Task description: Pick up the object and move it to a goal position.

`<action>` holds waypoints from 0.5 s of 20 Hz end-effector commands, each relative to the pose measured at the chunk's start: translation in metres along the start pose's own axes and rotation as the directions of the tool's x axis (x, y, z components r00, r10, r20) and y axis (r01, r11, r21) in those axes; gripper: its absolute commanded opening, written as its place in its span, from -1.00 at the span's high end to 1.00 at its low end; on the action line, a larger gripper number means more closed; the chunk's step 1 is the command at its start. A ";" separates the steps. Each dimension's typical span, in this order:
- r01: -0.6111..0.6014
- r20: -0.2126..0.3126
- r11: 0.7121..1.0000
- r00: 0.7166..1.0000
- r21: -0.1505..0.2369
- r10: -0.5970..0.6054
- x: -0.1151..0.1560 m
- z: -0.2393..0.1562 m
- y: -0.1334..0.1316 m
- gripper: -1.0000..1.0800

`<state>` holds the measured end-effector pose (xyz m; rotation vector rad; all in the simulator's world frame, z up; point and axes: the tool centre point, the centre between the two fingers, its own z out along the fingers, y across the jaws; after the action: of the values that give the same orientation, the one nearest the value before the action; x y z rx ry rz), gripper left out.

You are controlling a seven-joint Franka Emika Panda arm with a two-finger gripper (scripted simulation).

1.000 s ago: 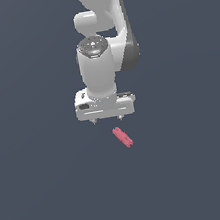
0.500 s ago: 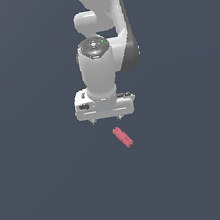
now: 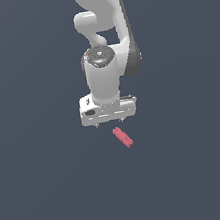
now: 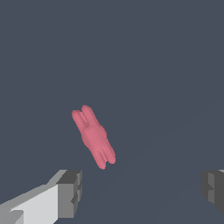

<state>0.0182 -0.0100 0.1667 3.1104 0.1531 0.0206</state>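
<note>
In the exterior view the white arm (image 3: 105,57) hangs over a plain dark floor (image 3: 45,194), its gripper (image 3: 109,123) pointing down with two short fingertips showing under the white hand. The pink bar (image 3: 122,137) lies on the floor just below the gripper and slightly toward the exterior view's right — set on a slant, apart from the fingertips. In the wrist view the two fingers (image 4: 69,194) stand wide apart with nothing between them — the bar (image 4: 93,136) lies beyond them, nearer one finger, untouched.
</note>
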 end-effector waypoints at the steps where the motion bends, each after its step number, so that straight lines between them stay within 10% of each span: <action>1: 0.049 0.002 0.999 0.999 0.001 -0.049 0.001 0.010 -0.005 -0.92; 10: 0.292 0.004 0.956 0.956 0.014 -0.292 0.003 0.057 -0.030 -0.92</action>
<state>0.0196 0.0145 0.1169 3.0746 0.5464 0.0043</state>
